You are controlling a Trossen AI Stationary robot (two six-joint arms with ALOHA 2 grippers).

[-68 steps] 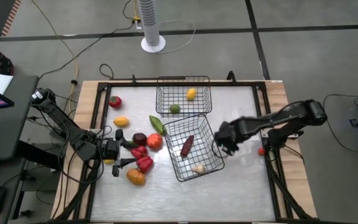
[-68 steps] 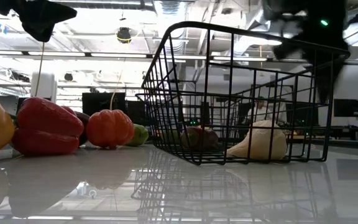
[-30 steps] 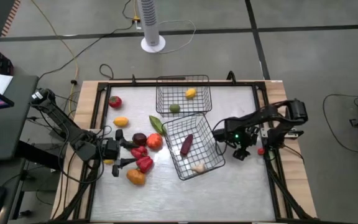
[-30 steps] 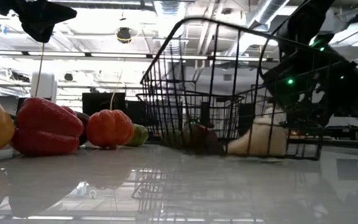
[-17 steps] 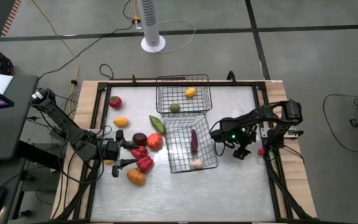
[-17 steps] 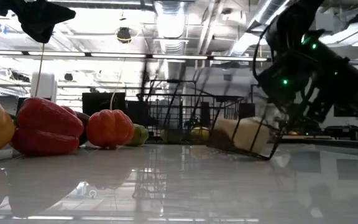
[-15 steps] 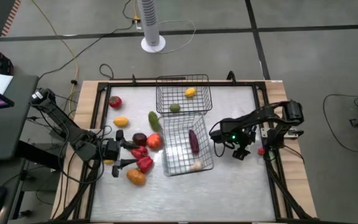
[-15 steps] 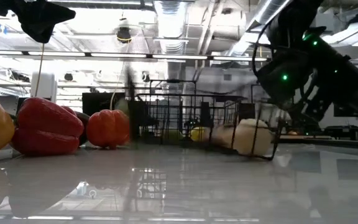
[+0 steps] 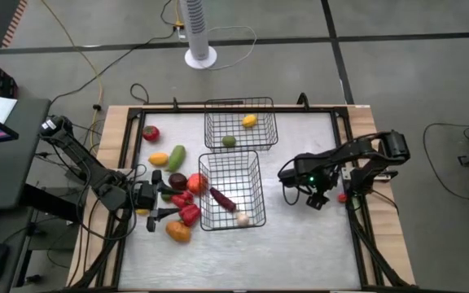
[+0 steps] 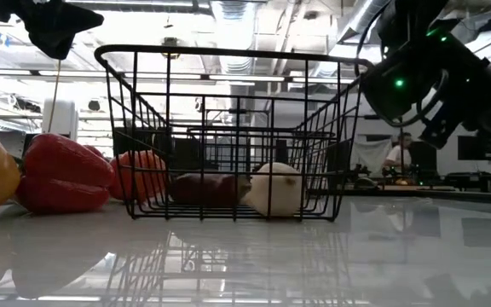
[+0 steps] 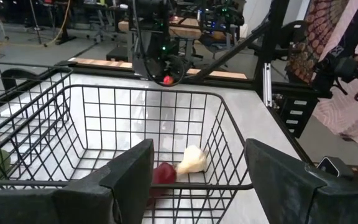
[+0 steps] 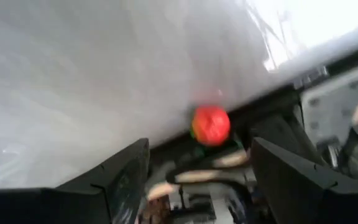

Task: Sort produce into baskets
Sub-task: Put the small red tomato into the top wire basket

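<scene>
Your left claw (image 9: 155, 208) is spread, near basket (image 9: 230, 192) just beyond it; right claw (image 9: 315, 199) spread, well clear of it.

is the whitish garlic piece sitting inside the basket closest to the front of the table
Yes, the high view shows the whitish garlic piece lying inside the near basket, beside a dark maroon piece.

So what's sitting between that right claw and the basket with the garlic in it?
Nothing: in the high view only bare table separates the right gripper from the near basket holding the garlic-like piece.
</scene>
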